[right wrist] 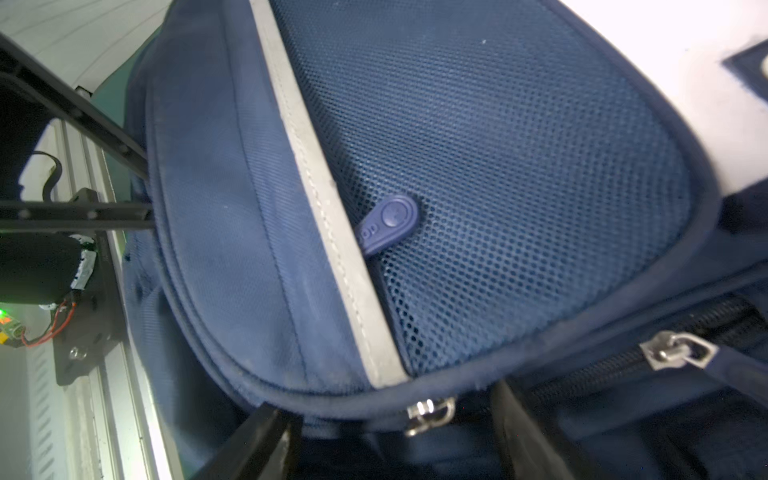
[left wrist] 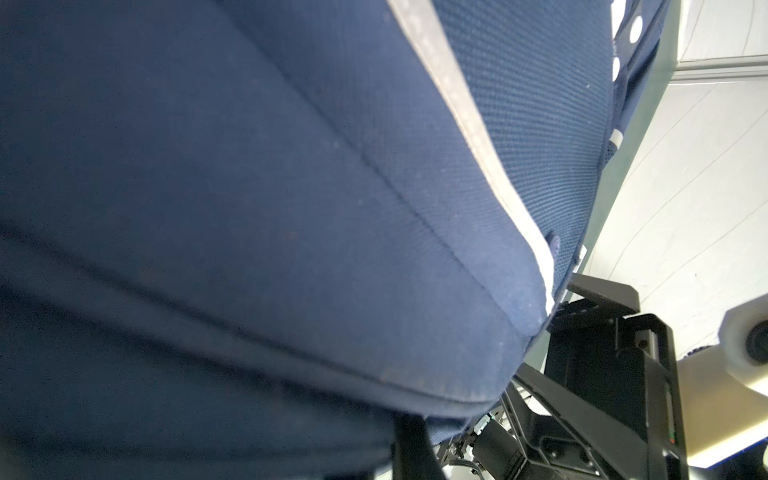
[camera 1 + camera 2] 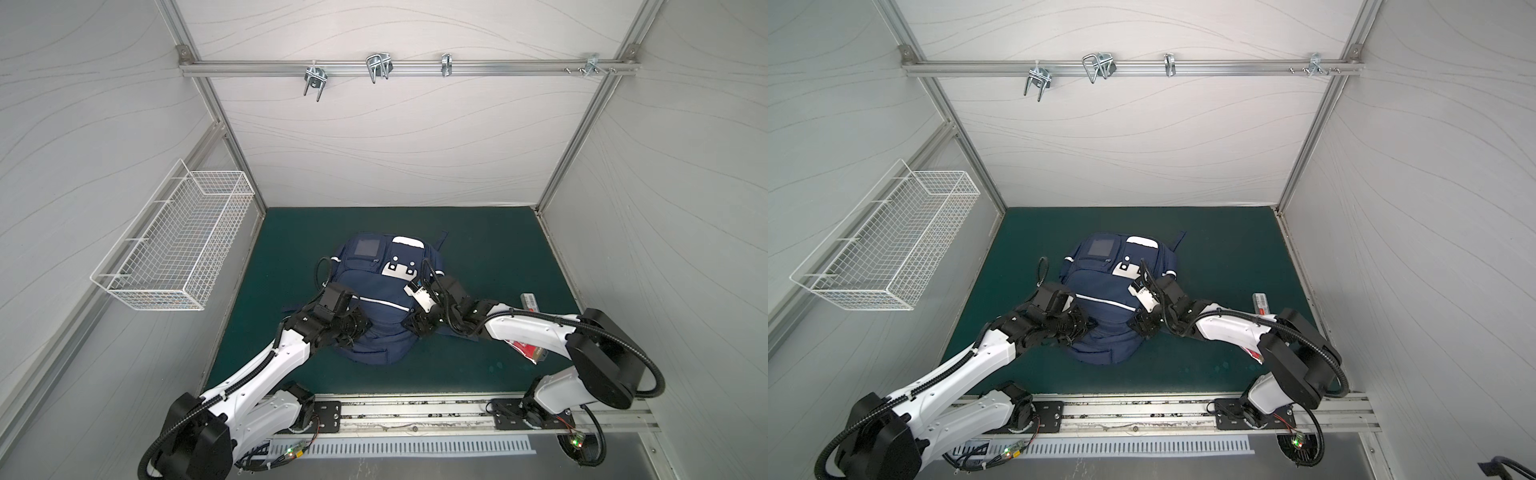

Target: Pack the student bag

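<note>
The right gripper [image 1: 386, 409] has its 2 fingers [image 1: 257, 449] spread, with the right edge of the student bag [image 3: 374, 291] between them. The left gripper [image 3: 361, 328], fingers pressed together, meets its left edge.

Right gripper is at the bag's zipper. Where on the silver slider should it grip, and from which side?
Pinch the hanging metal loop of the silver slider: it stands free just off the piped edge of the student bag. It lies between the fingers of the open right gripper, so likely push straight in from the bag's side and close.
</note>
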